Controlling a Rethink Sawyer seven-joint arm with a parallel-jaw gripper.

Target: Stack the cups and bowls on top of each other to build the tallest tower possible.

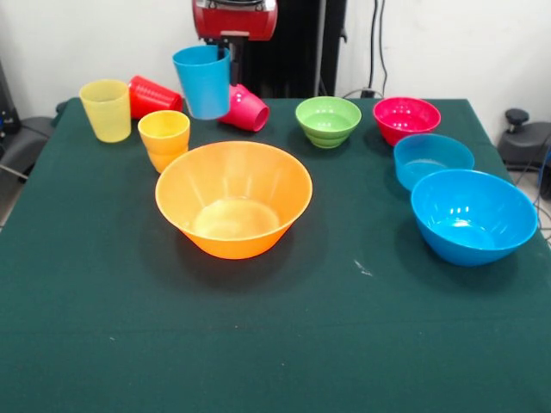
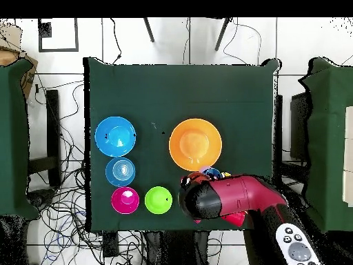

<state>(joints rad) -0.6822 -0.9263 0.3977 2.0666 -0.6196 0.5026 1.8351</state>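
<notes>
My gripper (image 1: pixel 229 62) is shut on the rim of the light blue cup (image 1: pixel 202 82) and holds it tilted above the table's far side, beyond the large orange bowl (image 1: pixel 233 198). The yellow cup (image 1: pixel 106 109) and orange cup (image 1: pixel 164 139) stand upright at the far left. The red cup (image 1: pixel 155 95) and pink cup (image 1: pixel 246 109) lie on their sides. The green bowl (image 1: pixel 328 120), magenta bowl (image 1: pixel 406 119), small blue bowl (image 1: pixel 433 159) and large blue bowl (image 1: pixel 473 215) sit apart on the right. No tower is in view.
The dark green table (image 1: pixel 275 344) has open cloth in front of the bowls. In the overhead view the red arm (image 2: pixel 227 199) covers the cups beside the large orange bowl (image 2: pixel 195 143). Cables and chairs surround the table.
</notes>
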